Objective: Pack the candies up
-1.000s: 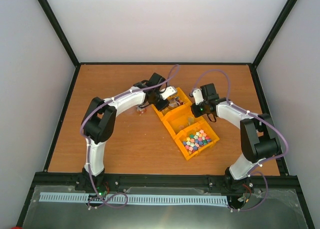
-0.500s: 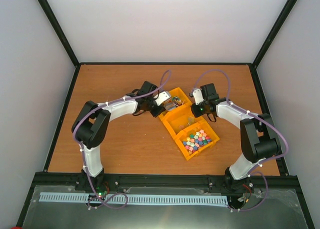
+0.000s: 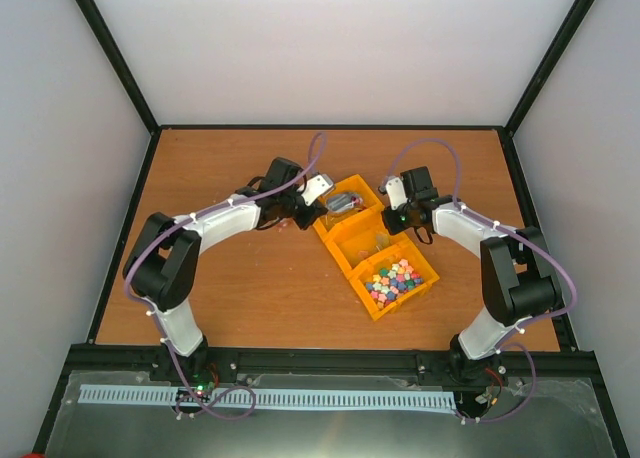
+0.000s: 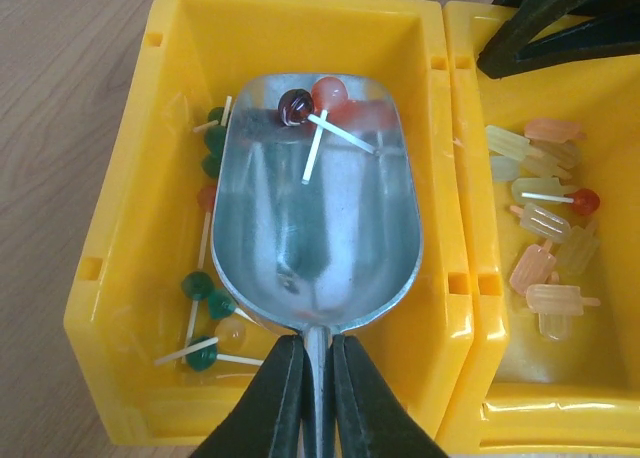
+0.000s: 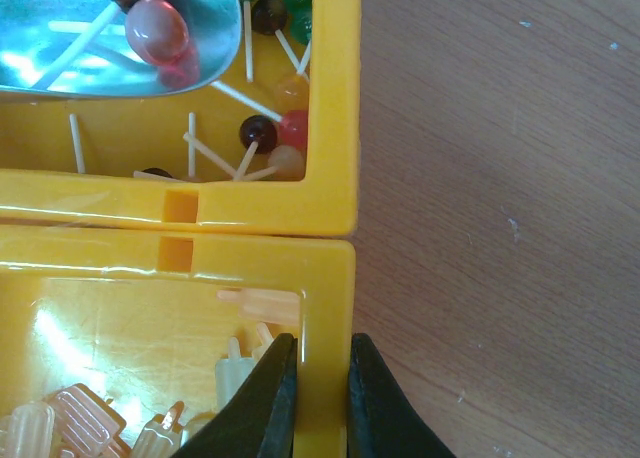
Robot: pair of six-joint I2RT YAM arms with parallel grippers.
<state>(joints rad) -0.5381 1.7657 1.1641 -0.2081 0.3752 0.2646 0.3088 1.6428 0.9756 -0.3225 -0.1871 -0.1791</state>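
Observation:
The candies (image 3: 395, 276), a heap of tiny pastel pieces, fill the nearest of three joined yellow bins (image 3: 425, 283). My left gripper (image 4: 318, 378) is shut on the handle of a metal scoop (image 4: 315, 218). The scoop hovers in the farthest bin (image 4: 100, 268) and carries a dark and a pink lollipop (image 4: 310, 103). Loose lollipops (image 5: 265, 133) lie on that bin's floor. My right gripper (image 5: 322, 388) is shut on the outer wall of the middle bin (image 5: 325, 278), which holds pale popsicle-shaped sweets (image 4: 545, 228).
The bins stand in a diagonal row right of the centre of the wooden table (image 3: 250, 278). Black frame rails and white walls ring the table. My right gripper's black fingers (image 4: 560, 18) reach into the top right of the left wrist view.
My left arm has drawn back to the left, its elbow swinging outward, pulling the scoop back over the farthest bin. The right arm has not moved.

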